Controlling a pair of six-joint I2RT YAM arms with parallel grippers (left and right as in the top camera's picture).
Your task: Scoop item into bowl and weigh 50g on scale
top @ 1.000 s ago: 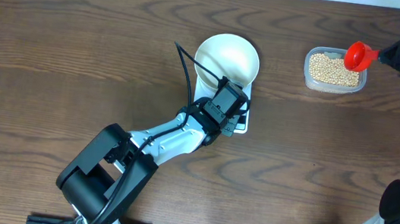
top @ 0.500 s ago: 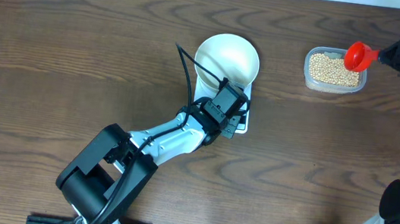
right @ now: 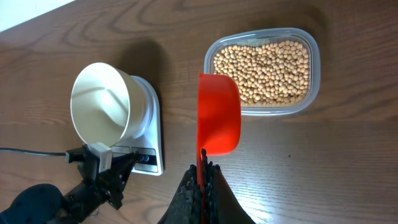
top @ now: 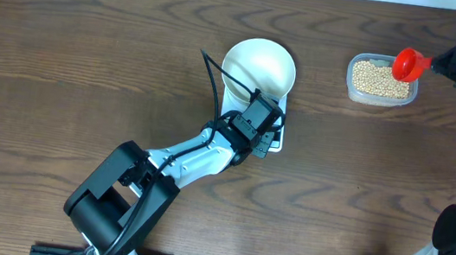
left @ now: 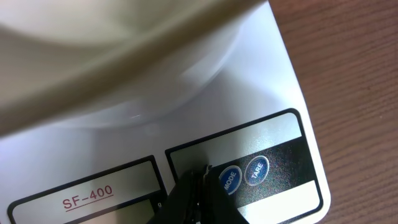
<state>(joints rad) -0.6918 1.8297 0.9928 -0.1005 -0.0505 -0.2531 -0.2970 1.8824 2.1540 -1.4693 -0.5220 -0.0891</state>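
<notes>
**Overhead**
- Table [top: 62,55]: dark wood grain.
- Bowl [top: 258,66]: white, upright, on the scale [top: 233,102], near the table's middle, toward the far edge.
- Left claw [top: 267,137]: over the scale's near end. Whether the fingers are together cannot be told from here.
- Tub [top: 350,89]: clear, toward the far right corner, well apart from the bowl.
- Beans [top: 378,79]: tan, in a layer inside the tub.
- Scoop [top: 407,64]: red, cup over the tub's far right corner, handle running right into the right claw [top: 438,63].

**Left wrist**
- Bowl [left: 93,68]: fills the upper frame, its base on the scale [left: 280,81].
- Label "SF-400" [left: 87,199]: on the scale's front panel.
- Buttons: MODE [left: 229,180] and TARE [left: 255,170], blue, side by side.
- Left claw [left: 200,182]: fingers pressed together, holding nothing, tips at the panel just beside MODE. Contact cannot be told.

**Right wrist**
- Right claw [right: 203,182]: clamped tight on the scoop's thin handle.
- Scoop [right: 219,115]: held off the table, cup overlapping the tub's [right: 313,87] left rim in this view.
- Beans [right: 264,71]: all in the tub.
- Bowl [right: 99,102]: on the scale [right: 153,134], left of the scoop.
- Left claw [right: 129,163]: at the scale's near end.
</notes>
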